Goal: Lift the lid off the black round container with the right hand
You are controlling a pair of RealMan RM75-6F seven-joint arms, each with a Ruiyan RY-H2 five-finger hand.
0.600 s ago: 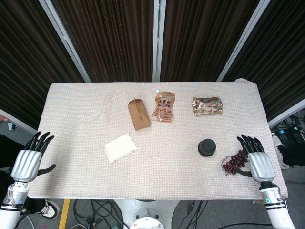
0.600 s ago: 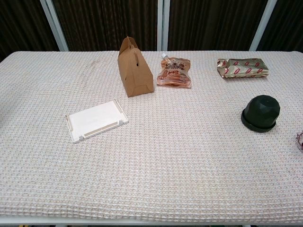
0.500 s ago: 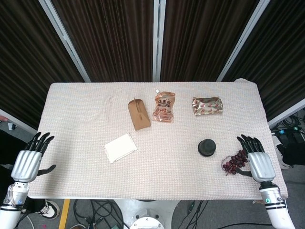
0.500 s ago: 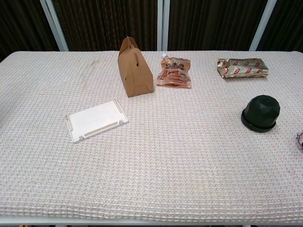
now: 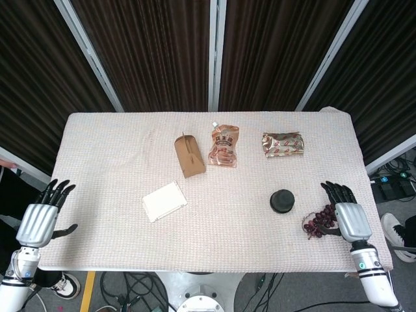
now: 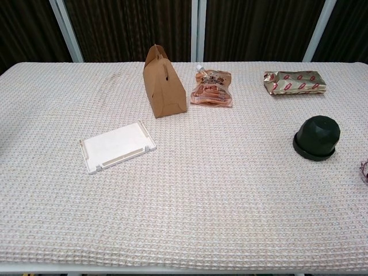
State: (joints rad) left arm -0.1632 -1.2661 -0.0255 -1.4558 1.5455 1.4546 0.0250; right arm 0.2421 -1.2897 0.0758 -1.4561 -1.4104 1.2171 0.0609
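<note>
Head view shows the black round container (image 5: 282, 201) sitting lid-on toward the right side of the tabletop (image 5: 117, 149), with a dark red grape bunch (image 5: 318, 222) just beside it to the right. The right robot hand (image 5: 345, 212) hovers over the tabletop's right edge next to the grapes, fingers spread and holding nothing. The left robot hand (image 5: 42, 216) hangs off the left edge, also spread and empty. Further back lie a brown paper box (image 5: 189, 155), an orange pouch (image 5: 223, 145), a foil packet (image 5: 283, 143) and a white tray (image 5: 164, 201)

tablecloth (image 6: 230, 190): woven, rough | container (image 6: 317, 137): matt | bag (image 6: 164, 83): paper
</note>
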